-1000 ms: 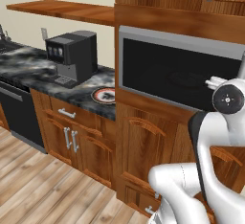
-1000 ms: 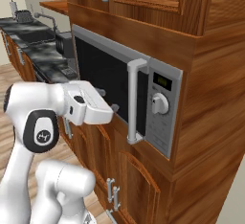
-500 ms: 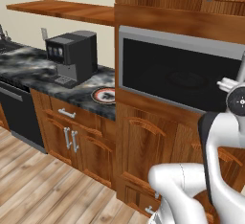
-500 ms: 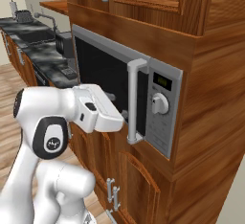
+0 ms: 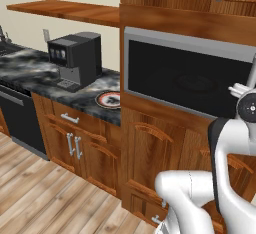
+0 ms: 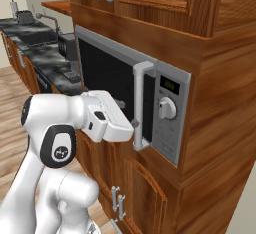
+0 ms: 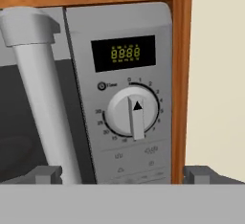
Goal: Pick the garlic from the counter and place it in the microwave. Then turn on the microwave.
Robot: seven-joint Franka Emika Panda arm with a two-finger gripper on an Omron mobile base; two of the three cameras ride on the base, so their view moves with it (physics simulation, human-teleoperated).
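Hand view: looking pretty much straight at the microwave [image 7: 119, 98] control panel, close up
Gripper [image 7: 122, 174]: both fingertips [image 7: 47, 174] poke up at the bottom edge, spread wide apart with nothing between them, so the claw is released. One tip sits at the foot of the handle, the other under the panel's outer edge
Knob [image 7: 132, 109]: round, light grey, right in the middle of the panel, its pointer bar standing straight up and a small black triangle on it
Display [image 7: 124, 53]: black window above the knob, yellow-green digits lit up, reads something like 88:88
Handle [image 7: 40, 94]: long pale bar just beside the panel on the door side, running down to the bottom edge
Buttons: a few faint icons under the knob, too blurry to read
Door: black glass, looks shut in all three views
Right base view: the gripper [image 6: 131, 123] is pushed in right by the lower end of the handle [image 6: 140, 105], whether it's touching I can't tell. The knob [image 6: 166, 108] sits just past the handle on the panel
Garlic: can't spot it anywhere, and the glass is too dark to see inside the microwave
Left base view: the microwave [image 5: 187, 75] is built into the wooden cabinet wall. The counter [image 5: 42, 73] runs off from its side, with a black coffee machine [image 5: 75, 58] on it and a red-rimmed plate [image 5: 110, 99] between that machine and the microwave
Shelf [image 5: 70, 12]: plain wood, up over the counter beside the microwave
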